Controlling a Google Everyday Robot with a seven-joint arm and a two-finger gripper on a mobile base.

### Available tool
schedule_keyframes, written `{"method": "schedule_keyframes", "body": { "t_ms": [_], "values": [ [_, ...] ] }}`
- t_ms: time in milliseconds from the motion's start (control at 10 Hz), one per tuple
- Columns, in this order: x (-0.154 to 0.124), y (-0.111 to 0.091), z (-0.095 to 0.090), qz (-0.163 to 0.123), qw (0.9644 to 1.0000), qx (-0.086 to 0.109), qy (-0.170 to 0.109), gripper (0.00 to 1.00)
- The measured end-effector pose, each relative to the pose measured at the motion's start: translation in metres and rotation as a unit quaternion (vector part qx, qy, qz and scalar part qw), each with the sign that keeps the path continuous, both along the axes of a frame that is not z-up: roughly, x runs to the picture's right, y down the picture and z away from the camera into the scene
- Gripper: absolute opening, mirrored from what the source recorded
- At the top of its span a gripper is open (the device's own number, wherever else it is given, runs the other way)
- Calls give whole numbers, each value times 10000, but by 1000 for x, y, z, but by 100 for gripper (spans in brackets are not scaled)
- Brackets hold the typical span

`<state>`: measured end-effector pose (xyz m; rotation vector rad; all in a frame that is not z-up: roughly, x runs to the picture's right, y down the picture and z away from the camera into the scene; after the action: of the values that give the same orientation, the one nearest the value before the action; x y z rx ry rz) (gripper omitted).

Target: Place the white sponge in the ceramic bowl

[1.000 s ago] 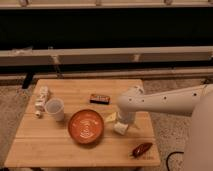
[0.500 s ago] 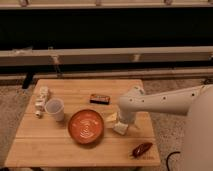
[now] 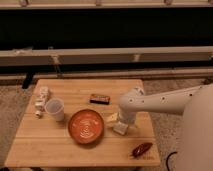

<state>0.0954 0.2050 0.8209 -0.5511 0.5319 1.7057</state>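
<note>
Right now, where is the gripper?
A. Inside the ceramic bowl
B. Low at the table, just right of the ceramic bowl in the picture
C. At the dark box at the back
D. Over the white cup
B: the gripper is down near the tabletop beside the right rim of the ceramic bowl, far from the white cup.

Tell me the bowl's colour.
The bowl is orange-brown with pale rings, camera view; pincer beside it.

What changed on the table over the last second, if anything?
Nothing visibly moved. The gripper is low over the table, just right of the ceramic bowl and beside the white sponge, as before. Nothing was taken hold of or let go. The cup, the dark box and the red item stayed put.
</note>
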Motion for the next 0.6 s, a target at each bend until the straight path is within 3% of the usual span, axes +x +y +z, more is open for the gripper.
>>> {"method": "schedule_keyframes", "body": {
  "t_ms": [600],
  "values": [
    [2,3,10,69,10000,-38,48,100]
  ]
}}
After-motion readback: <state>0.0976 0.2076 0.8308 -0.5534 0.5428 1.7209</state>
